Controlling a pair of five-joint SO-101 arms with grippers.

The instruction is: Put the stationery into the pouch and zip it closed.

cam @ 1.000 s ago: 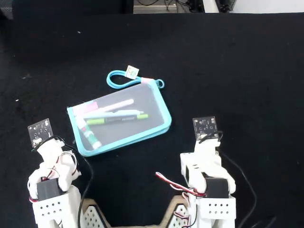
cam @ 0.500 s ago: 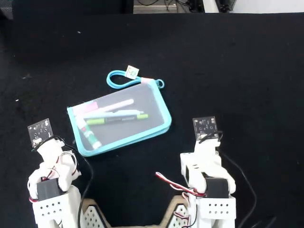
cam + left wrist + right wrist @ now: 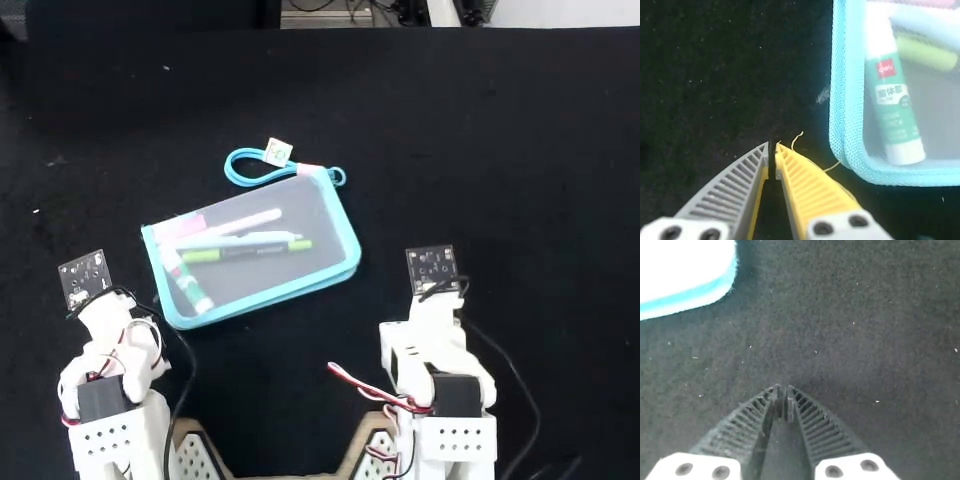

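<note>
Black cloth (image 3: 500, 150) covers the whole table. On it, a little to the left of the middle, the pouch (image 3: 320, 225) lies flat and at a slant, edged in light blue. Its clear front shows the stationery inside: a pink pen (image 3: 240, 222), a pale blue pen (image 3: 250, 238) and a green marker (image 3: 245, 252) side by side, with a glue stick (image 3: 188, 285) lying across their left ends. From where I stand I can't tell if the zip is drawn all the way. A blue wrist loop (image 3: 245, 165) with a small tag (image 3: 278, 152) trails off the pouch's far edge.

The left gripper (image 3: 772, 147) sits just short of the pouch's near-left corner, not touching it. Its grey and yellow jaws are pressed together with nothing between them. The right gripper (image 3: 781, 390) hangs over bare cloth off the pouch's right corner, jaws likewise closed and empty. Both arms, the left arm (image 3: 105, 350) and the right arm (image 3: 435, 350), are folded back at the near edge of the table.
</note>
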